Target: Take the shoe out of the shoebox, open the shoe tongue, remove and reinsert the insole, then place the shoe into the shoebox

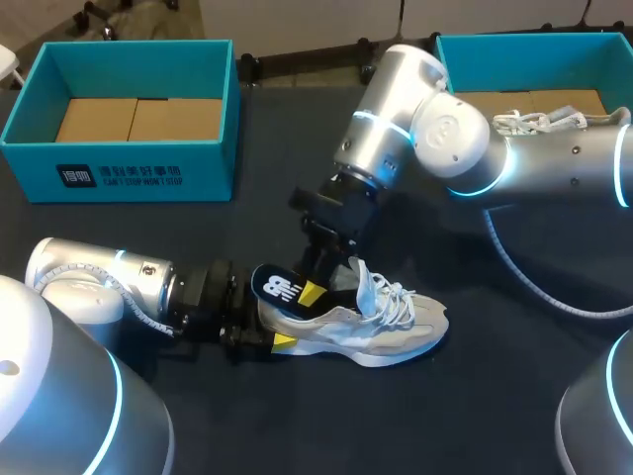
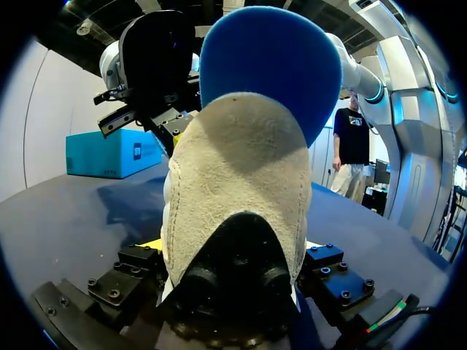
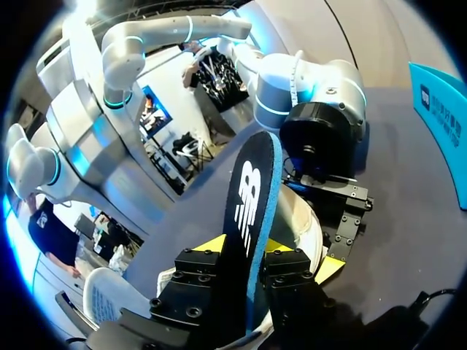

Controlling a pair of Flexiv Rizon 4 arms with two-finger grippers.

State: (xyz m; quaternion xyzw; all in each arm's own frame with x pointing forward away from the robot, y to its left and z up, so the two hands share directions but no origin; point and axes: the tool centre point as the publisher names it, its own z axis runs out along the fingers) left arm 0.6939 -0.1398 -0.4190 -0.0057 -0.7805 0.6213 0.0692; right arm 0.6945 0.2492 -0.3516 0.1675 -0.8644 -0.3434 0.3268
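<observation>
A grey and white sneaker (image 1: 386,332) lies on its sole on the dark table, toe to the right. My left gripper (image 1: 267,332) comes in low from the left and is shut on its heel (image 2: 237,168), one finger on each side. Above the shoe's opening, my right gripper (image 1: 315,289) is shut on a black insole (image 1: 277,287) with a white logo. The insole (image 3: 252,189) stands on edge between the fingers, its front end down in the shoe (image 3: 303,219) and its heel end raised. Its blue underside (image 2: 270,58) rises behind the heel. The loosened laces lie over the tongue.
A teal shoebox (image 1: 119,163) with a cardboard floor stands at the back left. Behind my right arm, a second teal box (image 1: 465,45) at the back right holds another shoe (image 1: 539,121) with white laces. A grey cable (image 1: 534,282) curves across the table on the right.
</observation>
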